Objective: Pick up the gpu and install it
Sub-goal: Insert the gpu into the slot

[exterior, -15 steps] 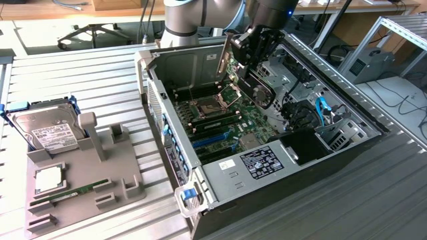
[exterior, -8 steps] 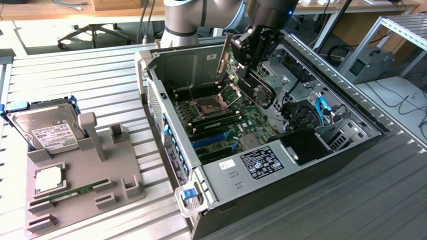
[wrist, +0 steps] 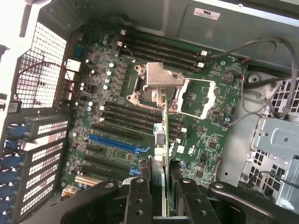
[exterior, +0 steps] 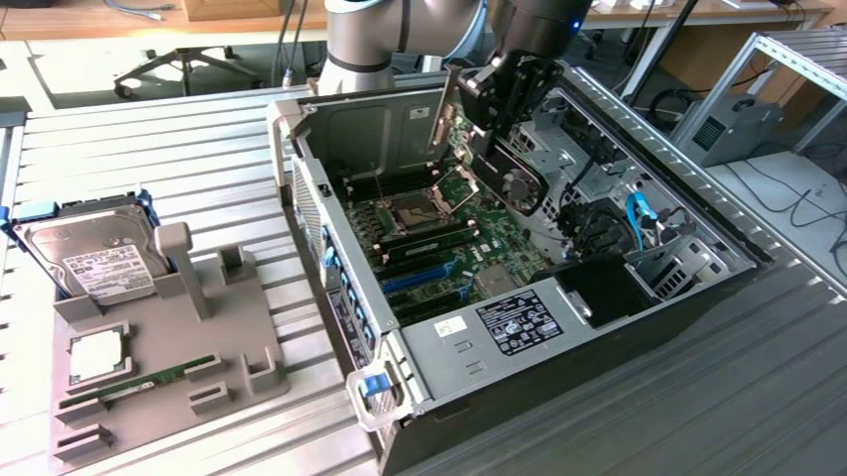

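An open desktop computer case point(exterior: 582, 397) lay on its side on a slatted metal table point(exterior: 159, 149). Above it, the arm's gripper point(exterior: 503, 119) was clamped on the gpu point(exterior: 517, 183), holding the card upright over the green motherboard point(exterior: 437, 238), its black shroud and round fan facing the exterior view's right. On a cover inside the case sat a black label point(exterior: 519, 322) with white print and a white sticker point(exterior: 450, 325) (neither could be read). At the exterior view's left, a grey fixture point(exterior: 173, 347) held a hard drive point(exterior: 95, 260) with a white label and a memory stick point(exterior: 139, 382). The wrist view looked down the gpu's point(wrist: 164, 135) thin edge between the black fingers point(wrist: 139, 200), over a long blue slot point(wrist: 114, 142) and an unlatched processor socket point(wrist: 156, 86); a white label point(wrist: 207, 14) on the case wall was illegible.
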### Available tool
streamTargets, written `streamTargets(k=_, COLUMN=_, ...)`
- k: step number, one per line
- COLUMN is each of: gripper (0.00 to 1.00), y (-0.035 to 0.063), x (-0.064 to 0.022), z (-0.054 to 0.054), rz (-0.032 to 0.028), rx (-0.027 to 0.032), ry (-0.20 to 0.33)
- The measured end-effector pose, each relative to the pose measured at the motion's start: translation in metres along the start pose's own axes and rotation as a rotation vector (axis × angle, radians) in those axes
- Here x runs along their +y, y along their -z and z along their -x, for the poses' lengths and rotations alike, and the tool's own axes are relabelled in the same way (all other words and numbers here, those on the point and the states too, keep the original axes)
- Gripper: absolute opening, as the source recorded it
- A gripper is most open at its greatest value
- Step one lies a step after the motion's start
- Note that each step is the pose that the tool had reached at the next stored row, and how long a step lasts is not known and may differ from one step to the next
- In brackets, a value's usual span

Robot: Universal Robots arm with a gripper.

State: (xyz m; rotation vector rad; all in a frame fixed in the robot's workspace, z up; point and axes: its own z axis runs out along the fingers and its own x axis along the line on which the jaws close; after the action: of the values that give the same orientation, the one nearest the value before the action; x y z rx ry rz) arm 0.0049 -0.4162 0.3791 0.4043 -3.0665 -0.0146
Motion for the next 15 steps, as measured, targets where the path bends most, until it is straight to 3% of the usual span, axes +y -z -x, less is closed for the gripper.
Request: streamTargets(k=15, gripper=0.27, y=0.0000, x=0.0000, z=0.0000, rz=-0.0012, rx=0.0005, ry=0.027)
